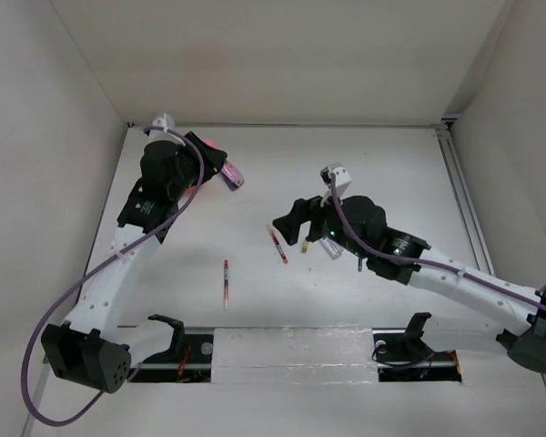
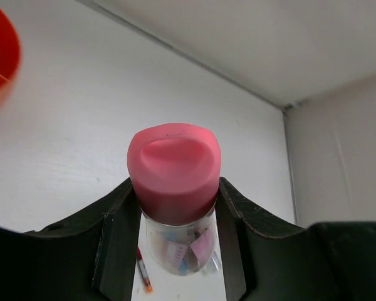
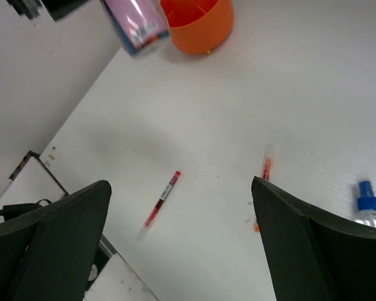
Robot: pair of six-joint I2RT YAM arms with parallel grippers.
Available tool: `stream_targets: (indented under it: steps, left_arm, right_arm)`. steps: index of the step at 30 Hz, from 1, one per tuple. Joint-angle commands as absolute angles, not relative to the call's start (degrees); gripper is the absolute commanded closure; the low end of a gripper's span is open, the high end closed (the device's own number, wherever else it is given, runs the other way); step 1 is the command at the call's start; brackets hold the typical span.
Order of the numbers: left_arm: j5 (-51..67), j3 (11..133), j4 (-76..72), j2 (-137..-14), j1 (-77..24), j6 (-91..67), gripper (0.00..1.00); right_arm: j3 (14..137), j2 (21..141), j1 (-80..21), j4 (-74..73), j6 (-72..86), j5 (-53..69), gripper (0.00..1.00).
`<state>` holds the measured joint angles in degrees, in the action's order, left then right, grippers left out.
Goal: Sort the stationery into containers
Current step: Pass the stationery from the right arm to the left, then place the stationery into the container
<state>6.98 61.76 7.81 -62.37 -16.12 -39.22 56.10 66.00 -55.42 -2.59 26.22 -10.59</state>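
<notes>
You are early in the sort. Your left gripper (image 2: pixel 175 191) is clamped on the pink stubby tube (image 2: pixel 174 166) and holds it off the table (image 1: pixel 364 173) at the far left. The orange cup (image 3: pixel 200 25) is just beside it (the left wrist view catches only a sliver of the cup's rim). The tube is not in the cup yet, so I judge it the item in hand, with the drop left to do. The part of the cup's inside that shows has dividers and nothing else that I can make out.

Your right gripper (image 3: pixel 180 183) hangs over the middle of the table, fingers wide apart with nothing between them. One red-white pen (image 3: pixel 160 204) lies on the table toward the near left. The other red-white pen (image 3: pixel 266 168) lies mid-table, and the blue-capped bottle (image 3: pixel 366 207) is to its right. All three are well apart from the cup, so you have them left to sort. The erasers and the dark pen I cannot pick out with any confidence.
</notes>
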Motion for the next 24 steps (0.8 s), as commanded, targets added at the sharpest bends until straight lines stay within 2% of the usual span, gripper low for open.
stream_targets:
  steps: [1,6,13,24]
  left_arm:
    - [-8.9,68.2,9.8,-66.5,-16.0,-38.3,1.00]
    - [-19.6,75.2,11.2,-74.9,-12.5,-36.0,1.00]
    - [-30.7,83.8,4.9,-84.2,-7.8,-28.6,1.00]
    - [-35.2,96.4,0.3,-99.0,-6.7,-17.5,1.00]
  right_arm:
    - [54.7,61.2,-55.4,-7.6,23.5,-15.9,0.00]
    - [52.5,56.6,-55.4,-9.0,22.9,-15.9,0.00]
    - [49.5,53.7,-55.4,-9.0,22.3,-11.6,0.00]
    - [46.9,51.4,-55.4,-9.5,22.9,-10.3,0.00]
